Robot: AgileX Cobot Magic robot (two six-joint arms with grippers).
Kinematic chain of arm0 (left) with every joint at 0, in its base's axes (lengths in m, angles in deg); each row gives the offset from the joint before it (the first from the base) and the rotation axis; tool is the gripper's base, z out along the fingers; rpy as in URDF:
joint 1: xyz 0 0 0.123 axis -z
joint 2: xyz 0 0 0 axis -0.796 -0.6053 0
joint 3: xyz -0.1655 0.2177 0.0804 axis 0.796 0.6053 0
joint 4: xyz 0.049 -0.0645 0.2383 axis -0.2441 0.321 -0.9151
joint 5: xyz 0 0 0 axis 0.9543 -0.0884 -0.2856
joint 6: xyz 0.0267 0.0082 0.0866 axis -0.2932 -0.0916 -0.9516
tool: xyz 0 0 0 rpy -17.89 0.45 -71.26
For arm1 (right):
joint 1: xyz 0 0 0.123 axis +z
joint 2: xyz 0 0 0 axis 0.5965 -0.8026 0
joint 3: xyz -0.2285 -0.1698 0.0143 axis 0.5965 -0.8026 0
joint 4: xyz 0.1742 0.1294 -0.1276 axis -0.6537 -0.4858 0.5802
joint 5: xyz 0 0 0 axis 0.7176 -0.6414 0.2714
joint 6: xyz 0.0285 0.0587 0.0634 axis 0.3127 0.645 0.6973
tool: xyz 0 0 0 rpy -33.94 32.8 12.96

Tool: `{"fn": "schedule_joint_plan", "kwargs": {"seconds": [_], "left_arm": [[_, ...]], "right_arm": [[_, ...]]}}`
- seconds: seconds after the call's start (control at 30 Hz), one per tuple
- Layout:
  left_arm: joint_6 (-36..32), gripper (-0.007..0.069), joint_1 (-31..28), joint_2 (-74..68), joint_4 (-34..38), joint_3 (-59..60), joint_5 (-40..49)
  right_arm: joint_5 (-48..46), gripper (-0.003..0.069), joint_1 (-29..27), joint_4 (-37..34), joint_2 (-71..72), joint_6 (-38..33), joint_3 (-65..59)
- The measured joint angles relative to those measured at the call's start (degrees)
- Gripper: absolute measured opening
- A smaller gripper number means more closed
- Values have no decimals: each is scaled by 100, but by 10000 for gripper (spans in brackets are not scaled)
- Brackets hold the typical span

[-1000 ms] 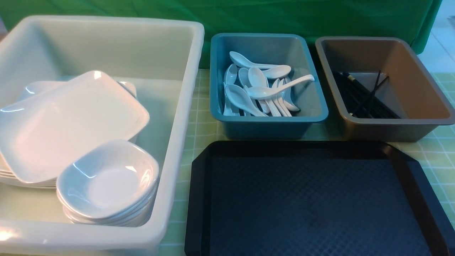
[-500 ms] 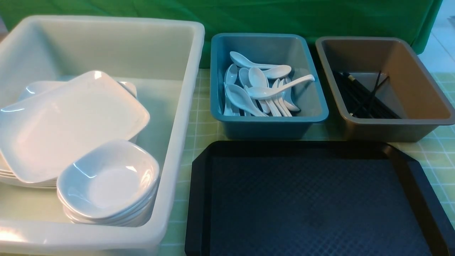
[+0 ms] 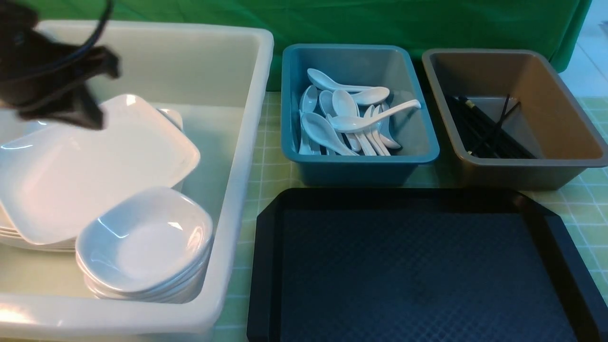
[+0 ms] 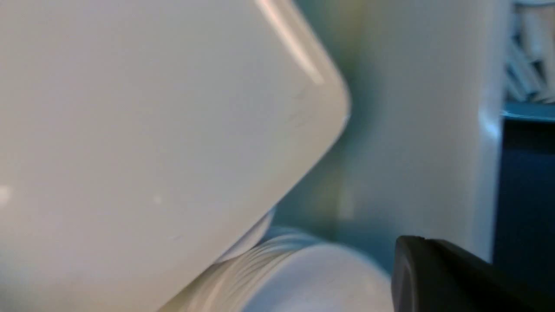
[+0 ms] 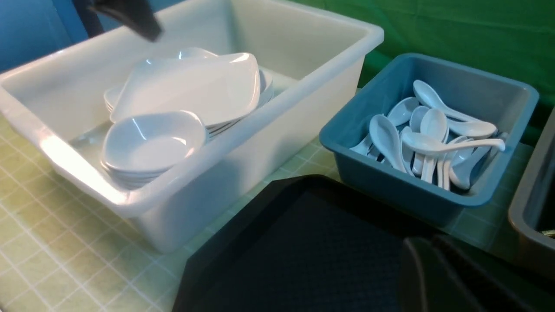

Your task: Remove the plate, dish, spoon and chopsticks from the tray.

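The black tray (image 3: 418,275) lies bare at the front. The top white plate (image 3: 95,171) rests tilted on a plate stack inside the white tub (image 3: 247,118), beside a stack of small dishes (image 3: 147,237). Spoons (image 3: 351,121) fill the teal bin (image 3: 422,118). Chopsticks (image 3: 479,128) lie in the brown bin (image 3: 560,118). My left gripper (image 3: 92,118) hovers blurred over the plate's far corner, shut and holding nothing; its tip (image 4: 405,260) shows close to the plate (image 4: 151,130). My right gripper (image 5: 416,260) is shut and empty above the tray (image 5: 303,242).
The tub stands left of the tray, and the teal bin and brown bin behind it, on a green checked mat (image 3: 268,166). A green cloth (image 3: 332,23) hangs at the back. The tub's high walls are below the left gripper.
The left arm has come into the front view at the upper left, over the tub. Plates, dishes, spoons, chopsticks and tray have not moved.
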Motion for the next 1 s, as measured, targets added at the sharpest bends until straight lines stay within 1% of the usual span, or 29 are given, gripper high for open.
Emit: {"fn": "schedule_joint_plan", "kwargs": {"seconds": [0.13,0.23,0.33,0.4,0.43,0.5,0.57,0.67,0.7,0.77,0.8,0.9,0.97,1.0], "left_arm": [[-82,-12,0,-979,575,-789,49],[-59,-12,0,-1778,766,-1371,141],[41,-12,0,-2393,711,-1754,228],[64,-12,-5,-2606,509,-1894,332],[120,-12,-43,-2702,215,-2026,491],[305,-11,-223,-2737,-241,-2198,650],[371,-11,-458,-2682,-375,-2257,672],[398,-10,-857,-2584,-328,-2271,684],[398,-7,-1151,-2481,-186,-2174,673],[421,0,-1445,-2362,-159,-1976,671],[461,8,-1590,-2272,-208,-1795,671],[740,53,-1930,-1985,-665,-1202,710],[896,94,-2084,-1869,-987,-926,734],[911,99,-2096,-1869,-1013,-905,734]], "right_arm": [[0,14,0,0,0,0,0],[0,16,0,0,0,0,0],[0,19,0,0,0,0,0],[0,22,0,0,0,0,0],[0,24,0,0,0,0,0],[-6,29,0,12,0,0,0],[-6,31,0,44,0,0,0],[-6,32,0,93,0,0,0],[-6,34,0,130,0,0,0],[-6,38,0,150,0,0,0],[-6,40,0,156,0,0,0],[-6,40,0,166,0,0,0],[0,40,0,173,0,0,0],[0,40,0,179,0,0,0]]}}
